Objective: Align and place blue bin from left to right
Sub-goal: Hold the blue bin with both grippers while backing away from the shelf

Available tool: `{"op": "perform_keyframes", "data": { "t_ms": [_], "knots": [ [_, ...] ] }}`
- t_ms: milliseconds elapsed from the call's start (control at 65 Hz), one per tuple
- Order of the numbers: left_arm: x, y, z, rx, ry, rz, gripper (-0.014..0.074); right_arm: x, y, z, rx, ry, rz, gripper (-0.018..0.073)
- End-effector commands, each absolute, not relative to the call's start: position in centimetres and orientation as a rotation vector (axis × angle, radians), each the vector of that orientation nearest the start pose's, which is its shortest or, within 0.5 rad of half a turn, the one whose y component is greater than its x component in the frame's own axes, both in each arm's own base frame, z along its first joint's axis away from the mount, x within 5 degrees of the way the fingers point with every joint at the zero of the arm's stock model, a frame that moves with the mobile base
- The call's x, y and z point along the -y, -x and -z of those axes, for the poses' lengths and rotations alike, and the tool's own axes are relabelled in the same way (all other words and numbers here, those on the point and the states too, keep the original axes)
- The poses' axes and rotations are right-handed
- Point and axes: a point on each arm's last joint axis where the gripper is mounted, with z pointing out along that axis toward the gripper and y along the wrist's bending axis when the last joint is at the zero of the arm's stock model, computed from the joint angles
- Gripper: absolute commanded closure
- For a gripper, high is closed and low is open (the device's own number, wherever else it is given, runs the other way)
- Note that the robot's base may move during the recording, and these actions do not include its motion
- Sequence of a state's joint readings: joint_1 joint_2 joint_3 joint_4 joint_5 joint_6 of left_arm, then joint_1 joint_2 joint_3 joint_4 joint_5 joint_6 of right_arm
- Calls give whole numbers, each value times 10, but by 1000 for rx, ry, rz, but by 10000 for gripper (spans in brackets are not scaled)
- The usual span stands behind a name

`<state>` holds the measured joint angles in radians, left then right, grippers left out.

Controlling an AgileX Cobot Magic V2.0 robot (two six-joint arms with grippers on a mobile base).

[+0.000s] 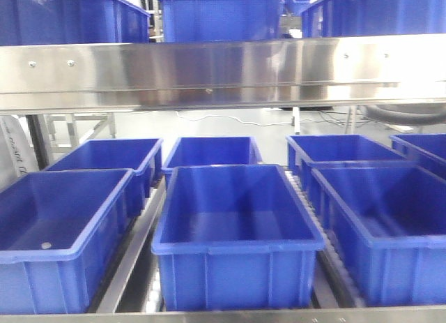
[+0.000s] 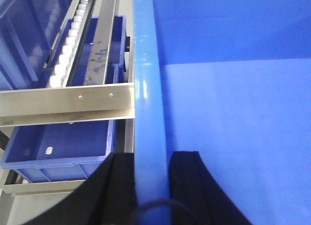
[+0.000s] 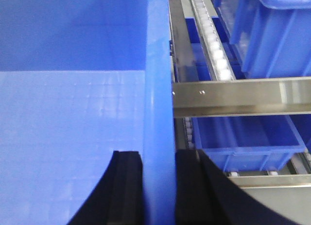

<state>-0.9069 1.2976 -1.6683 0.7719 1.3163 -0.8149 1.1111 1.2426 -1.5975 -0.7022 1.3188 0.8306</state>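
**Both arms clamped on the blue bin's rims**

The left gripper (image 2: 150, 186) has its jaws pinching the blue bin (image 2: 233, 137) at its side rim, one black finger (image 2: 187, 186) inside the wall and one outside. The right gripper (image 3: 159, 186) pinches the opposite rim the same way. The bin's rim runs right against the end of the steel crossbar (image 2: 68, 101). A white roller track (image 2: 68, 40) lies beyond the crossbar, and a blue tub (image 2: 58, 142) sits beneath it.

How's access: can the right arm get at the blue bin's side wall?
Looks like yes: the right gripper straddles the blue bin wall, a finger pressed on each side. The steel rail beside it sits outside the gripper, not in the way.
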Motion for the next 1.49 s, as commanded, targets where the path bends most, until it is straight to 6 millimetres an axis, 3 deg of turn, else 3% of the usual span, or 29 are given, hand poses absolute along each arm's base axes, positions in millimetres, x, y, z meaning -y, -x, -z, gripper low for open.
{"op": "perform_keyframes", "data": {
  "t_ms": [0, 1478],
  "knots": [
    [154, -183, -494, -2067, -81, 137, 707, -178, -140, -483, -2117, 292, -305, 638],
    [154, -183, -494, -2067, -81, 137, 707, -178, -140, -483, -2117, 292, -305, 638]
  ]
}}
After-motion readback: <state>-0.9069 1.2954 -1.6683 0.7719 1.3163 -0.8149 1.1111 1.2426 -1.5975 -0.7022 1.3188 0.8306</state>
